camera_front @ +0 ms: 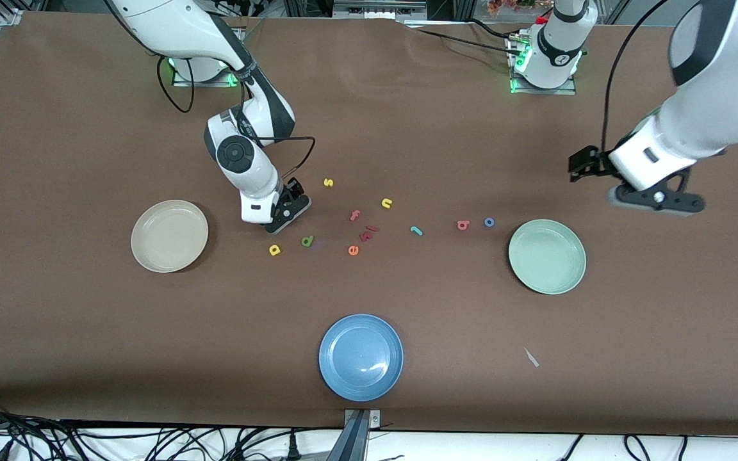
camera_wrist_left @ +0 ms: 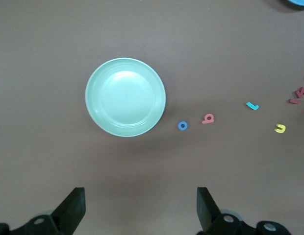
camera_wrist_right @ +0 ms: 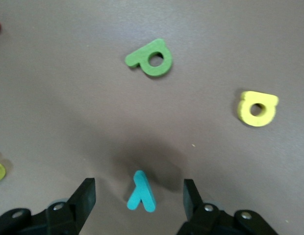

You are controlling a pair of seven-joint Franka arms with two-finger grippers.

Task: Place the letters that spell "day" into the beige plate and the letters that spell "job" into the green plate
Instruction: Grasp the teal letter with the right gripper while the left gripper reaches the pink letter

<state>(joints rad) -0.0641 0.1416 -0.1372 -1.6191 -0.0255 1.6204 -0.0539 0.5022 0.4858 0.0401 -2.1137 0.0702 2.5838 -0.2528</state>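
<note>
My right gripper (camera_front: 287,214) is down at the table, open, with the teal y (camera_wrist_right: 141,192) lying flat between its fingers and gaps on both sides. The dark green d (camera_wrist_right: 151,58) and yellow a (camera_wrist_right: 258,108) lie close by, nearer the front camera, beside the beige plate (camera_front: 169,235). In the front view the gripper hides the y. The salmon b (camera_front: 463,225), blue o (camera_front: 489,222) and teal j (camera_front: 416,230) lie by the green plate (camera_front: 547,256). My left gripper (camera_wrist_left: 141,205) is moving, open and empty in the air beside that plate.
A blue plate (camera_front: 360,357) sits near the table's front edge. Loose letters lie mid-table: a yellow s (camera_front: 328,182), yellow n (camera_front: 387,203), pink f (camera_front: 355,215), orange e (camera_front: 353,250) and small red pieces (camera_front: 367,234).
</note>
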